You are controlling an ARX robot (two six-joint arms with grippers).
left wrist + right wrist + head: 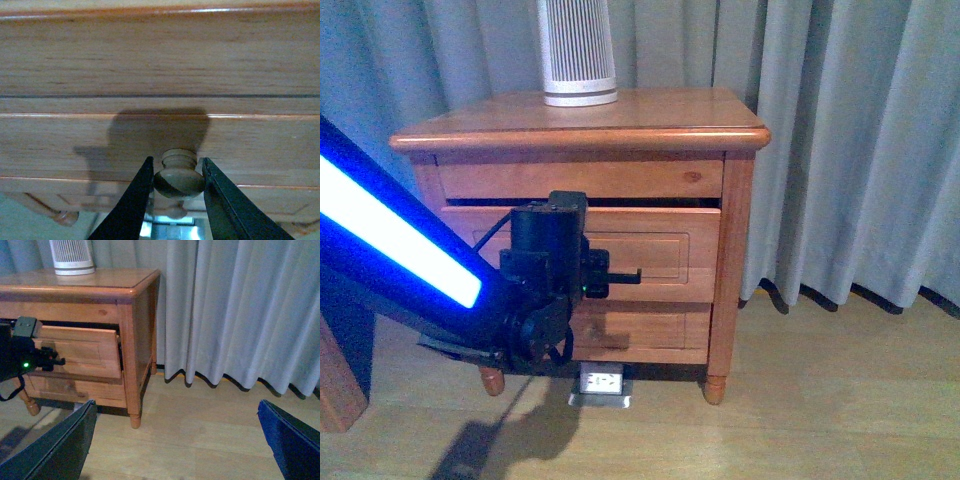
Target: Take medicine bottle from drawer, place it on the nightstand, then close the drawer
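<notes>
In the lower centre of the left wrist view, the left end effector [177, 164] is clenched on the round wooden knob [178, 182], one dark finger against each side. The upper orange-brown wooden drawer [660, 255] stands slightly out of the orange-brown wooden two-drawer nightstand [620, 130] at frame centre. The right end effector [176, 404] is released, its fingers spread wide above the wooden floor [200, 440].

Drawer [670, 250] just ajar, slit [650, 203] too thin f/ left end effector [177, 161].
</notes>
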